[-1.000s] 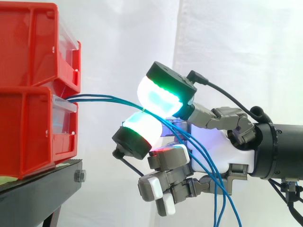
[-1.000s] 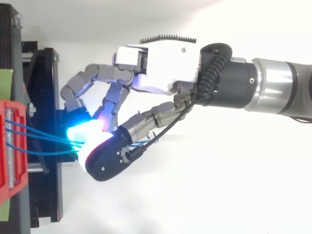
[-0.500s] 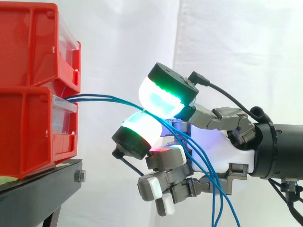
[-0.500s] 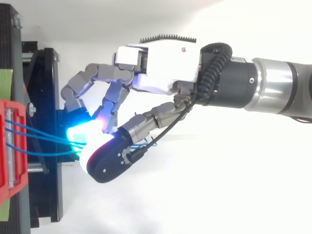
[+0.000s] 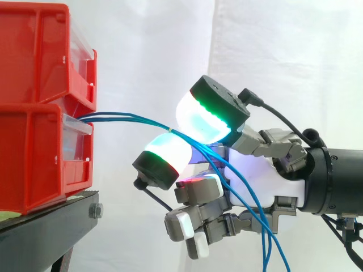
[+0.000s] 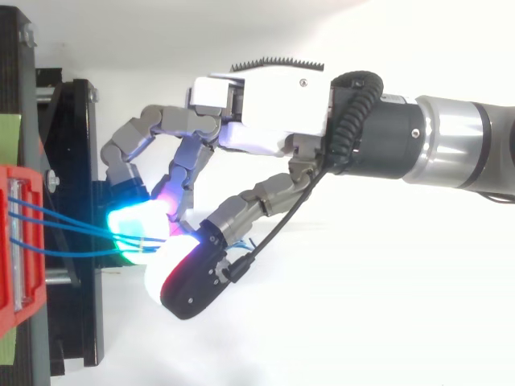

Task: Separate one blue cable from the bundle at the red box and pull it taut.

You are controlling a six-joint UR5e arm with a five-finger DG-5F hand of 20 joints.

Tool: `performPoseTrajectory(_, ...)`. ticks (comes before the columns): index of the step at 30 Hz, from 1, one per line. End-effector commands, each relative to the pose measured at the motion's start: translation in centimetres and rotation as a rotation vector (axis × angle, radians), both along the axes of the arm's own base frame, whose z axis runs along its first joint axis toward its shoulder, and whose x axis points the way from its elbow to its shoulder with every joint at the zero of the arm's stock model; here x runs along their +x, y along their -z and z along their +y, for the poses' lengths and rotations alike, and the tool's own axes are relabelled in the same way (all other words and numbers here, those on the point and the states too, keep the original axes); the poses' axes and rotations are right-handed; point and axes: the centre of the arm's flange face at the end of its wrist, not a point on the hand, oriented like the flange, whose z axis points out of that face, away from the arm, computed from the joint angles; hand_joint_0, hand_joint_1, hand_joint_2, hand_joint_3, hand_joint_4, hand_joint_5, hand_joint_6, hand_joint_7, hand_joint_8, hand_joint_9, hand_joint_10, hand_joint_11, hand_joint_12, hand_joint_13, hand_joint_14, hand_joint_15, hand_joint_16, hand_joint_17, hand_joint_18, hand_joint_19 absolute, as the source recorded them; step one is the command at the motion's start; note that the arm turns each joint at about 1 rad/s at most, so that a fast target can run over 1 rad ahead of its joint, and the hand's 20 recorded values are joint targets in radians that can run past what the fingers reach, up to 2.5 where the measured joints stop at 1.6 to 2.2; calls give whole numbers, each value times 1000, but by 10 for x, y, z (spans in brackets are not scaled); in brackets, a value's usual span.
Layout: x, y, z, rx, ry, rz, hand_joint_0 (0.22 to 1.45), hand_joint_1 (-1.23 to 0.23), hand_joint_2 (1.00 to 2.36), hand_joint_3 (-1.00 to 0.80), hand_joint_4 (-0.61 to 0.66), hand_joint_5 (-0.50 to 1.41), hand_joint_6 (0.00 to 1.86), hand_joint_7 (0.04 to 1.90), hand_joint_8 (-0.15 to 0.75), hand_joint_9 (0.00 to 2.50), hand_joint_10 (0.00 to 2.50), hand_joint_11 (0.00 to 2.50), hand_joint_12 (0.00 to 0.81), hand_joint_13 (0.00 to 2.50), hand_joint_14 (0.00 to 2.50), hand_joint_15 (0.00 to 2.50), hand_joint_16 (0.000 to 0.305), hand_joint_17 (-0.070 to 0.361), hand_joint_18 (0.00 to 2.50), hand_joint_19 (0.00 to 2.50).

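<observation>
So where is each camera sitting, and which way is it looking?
Side view: beside the work, level with it, looking across at the white curtain; the hand comes in from the right.
Top view: overhead, looking down; hand and arm come in from the right.
Both show the hand, the blue cables and the red bins.

White curtain (image 5: 142, 56) behind, full height, hanging in soft vertical folds; one deeper fold (image 5: 215, 62) right of centre. Light bright, even; faint grey shading in folds. Black metal stand (image 5: 54, 226) lower left, bolt (image 5: 95, 211) at its front corner. From above: stand along left edge, bright white ground (image 6: 362, 338) beside it.
</observation>
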Motion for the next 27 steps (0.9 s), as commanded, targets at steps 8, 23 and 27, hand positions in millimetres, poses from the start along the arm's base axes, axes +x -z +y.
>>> performPoseTrajectory(8,0,-1,0,0,0,-2,553,-946,1000,-500,38,-159,878,1140,292,1189,28,1202,412,952,30,828,52,117,880,882)
performPoseTrajectory(23,0,0,0,1,0,0,593,-517,1017,-221,47,-113,725,1170,300,1213,28,1039,416,963,29,827,53,120,858,954)
performPoseTrajectory(27,0,0,0,0,0,0,602,-498,1016,-226,59,-107,707,1220,299,1218,28,1032,417,963,29,824,52,118,854,971)
